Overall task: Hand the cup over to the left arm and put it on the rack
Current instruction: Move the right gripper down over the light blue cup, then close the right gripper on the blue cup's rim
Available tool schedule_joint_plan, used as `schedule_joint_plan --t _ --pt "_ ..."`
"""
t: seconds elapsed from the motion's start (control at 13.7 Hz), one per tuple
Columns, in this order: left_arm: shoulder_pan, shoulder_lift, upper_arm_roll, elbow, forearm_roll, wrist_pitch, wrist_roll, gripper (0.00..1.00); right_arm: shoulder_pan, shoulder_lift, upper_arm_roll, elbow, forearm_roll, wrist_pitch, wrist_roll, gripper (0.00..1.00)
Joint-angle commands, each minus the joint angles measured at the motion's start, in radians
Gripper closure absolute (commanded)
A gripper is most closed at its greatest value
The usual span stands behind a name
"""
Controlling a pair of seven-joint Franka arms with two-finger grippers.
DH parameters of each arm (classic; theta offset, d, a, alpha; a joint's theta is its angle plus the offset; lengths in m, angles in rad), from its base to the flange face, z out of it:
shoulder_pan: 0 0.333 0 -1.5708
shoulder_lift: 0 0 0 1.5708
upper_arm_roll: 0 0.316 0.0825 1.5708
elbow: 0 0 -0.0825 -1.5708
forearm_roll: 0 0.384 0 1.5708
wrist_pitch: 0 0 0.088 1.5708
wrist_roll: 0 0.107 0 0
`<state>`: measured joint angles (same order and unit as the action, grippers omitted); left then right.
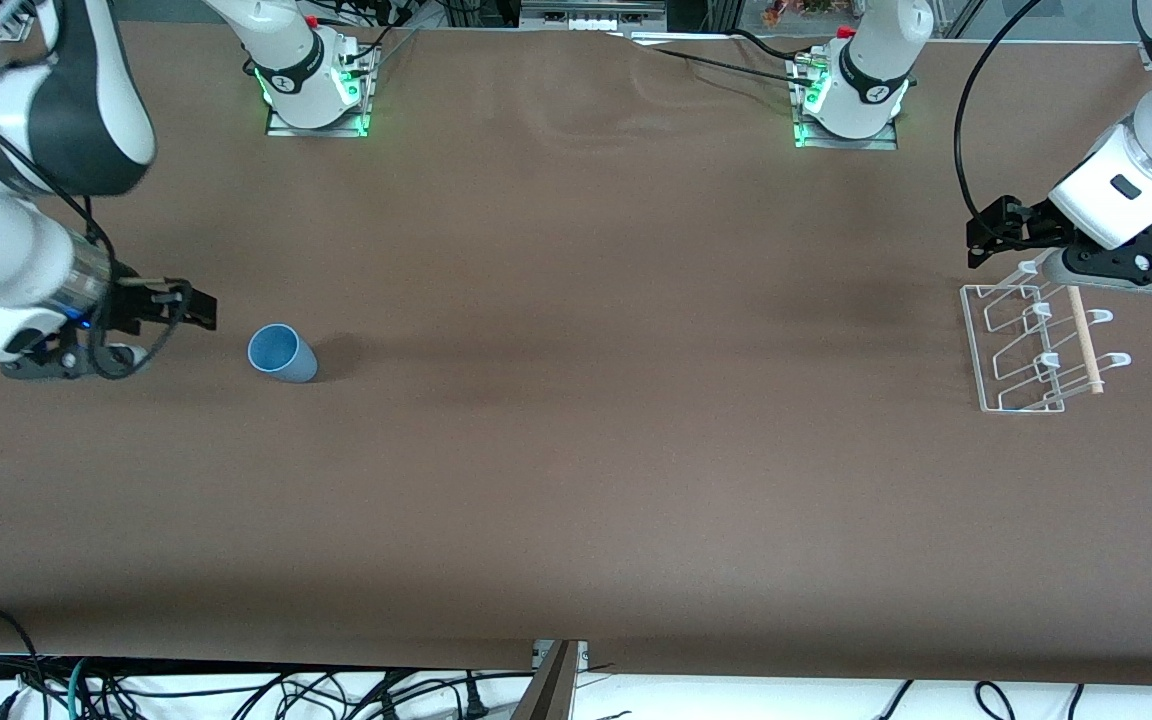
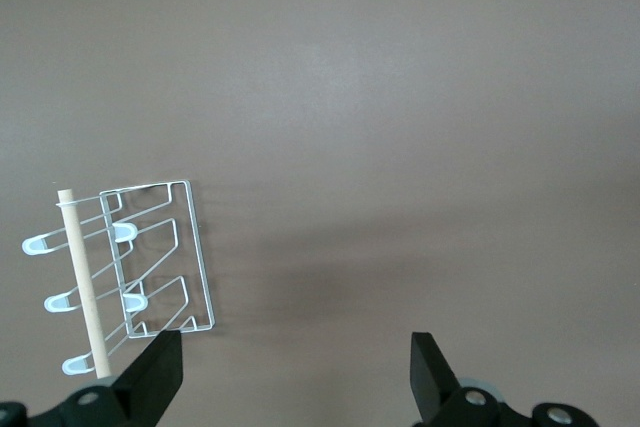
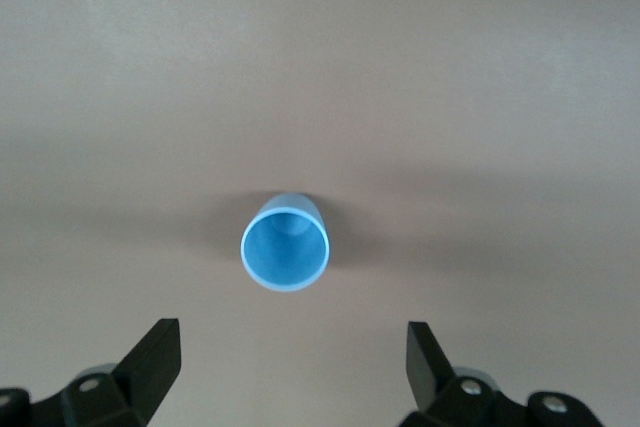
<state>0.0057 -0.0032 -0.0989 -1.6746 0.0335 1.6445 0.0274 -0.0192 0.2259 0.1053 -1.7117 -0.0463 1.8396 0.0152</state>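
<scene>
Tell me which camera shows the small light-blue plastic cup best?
The right wrist view: the small light-blue plastic cup sits centred, its open mouth facing the camera. The front view shows it small. The left wrist view misses it.

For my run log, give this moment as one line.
cup: on table, ungrasped | right tool: open, beside cup | left tool: open, above rack | transfer: not begun

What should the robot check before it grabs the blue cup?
1. Cup standing upright, mouth up: ok.
2. Right hand open wide enough: ok.
3. Right hand around the cup: not ok, the cup sits ahead of its fingers, apart.
4. Left hand open and holding nothing for the handover: ok.
5. Rack has no cup on it: ok.
6. Left hand waits above the table beside the rack: ok.
</scene>
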Motion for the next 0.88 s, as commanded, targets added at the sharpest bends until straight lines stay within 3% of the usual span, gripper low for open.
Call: schedule_joint_plan --t 0.0,0.29,0.8 --pt "-0.003 -0.005 -0.001 0.001 -0.018 0.000 -0.006 0.00 -0.001 0.021 -0.004 -0.081 -0.007 0.113 0.019 0.00" --pt "-0.003 -0.006 -0.001 0.001 -0.018 0.000 -0.006 0.00 -0.002 0.030 -0.015 -0.212 -0.007 0.262 0.028 0.00" --pt "-0.003 -0.005 -0.001 0.001 -0.018 0.000 -0.006 0.00 -0.002 0.073 -0.052 -0.301 -0.001 0.377 0.031 0.00"
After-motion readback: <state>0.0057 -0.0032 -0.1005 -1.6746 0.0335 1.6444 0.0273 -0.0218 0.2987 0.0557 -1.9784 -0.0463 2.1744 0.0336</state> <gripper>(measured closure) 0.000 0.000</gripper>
